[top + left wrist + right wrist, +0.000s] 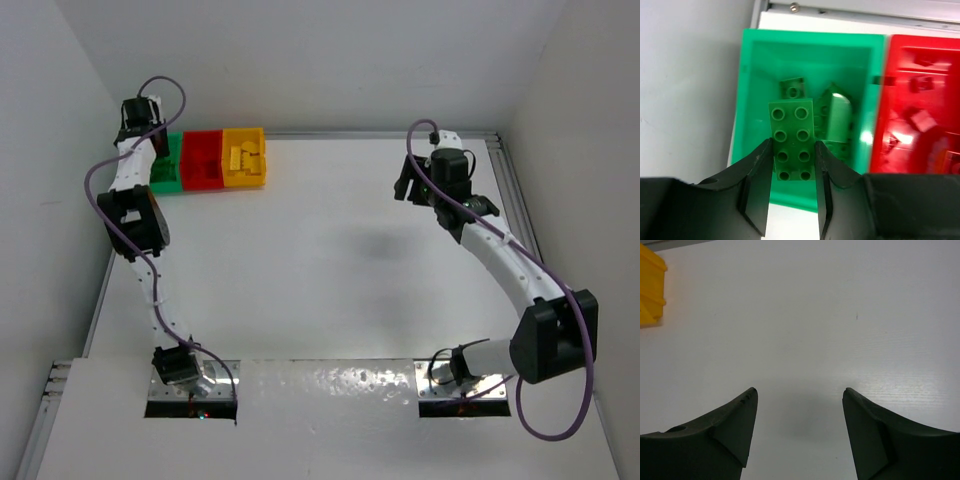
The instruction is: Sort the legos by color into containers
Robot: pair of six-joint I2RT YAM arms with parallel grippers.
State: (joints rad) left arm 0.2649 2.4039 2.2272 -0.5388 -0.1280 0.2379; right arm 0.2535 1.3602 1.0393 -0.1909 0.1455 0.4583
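In the upper left of the top view, three bins sit joined in a row at the far edge of the table (330,280), green at the left, red in the middle, yellow at the right. The left arm reaches up that side of the frame and covers much of the green one. In the left wrist view the left gripper (792,150) hangs over the green bin (810,39), which fills the middle of the frame. Its fingers (757,185) are clamped on the long sides of a green brick (792,132), a flat piece with two rows of studs facing the camera, gripped at its lower end. Below the brick, on the bin floor, lie other green pieces (837,112), among them a small plate near the far wall and a rounded block to the right. The red bin (925,41) fills the right edge of that view, and the red pieces (922,120) inside it are too blurred to tell apart. The yellow bin (247,180) holds yellow pieces (240,158). The right gripper (799,390) is in the upper right of the top view, well apart from the bins. In its own view its fingers stand wide apart over bare table with nothing between them, and a corner of the yellow bin shows at the upper left.
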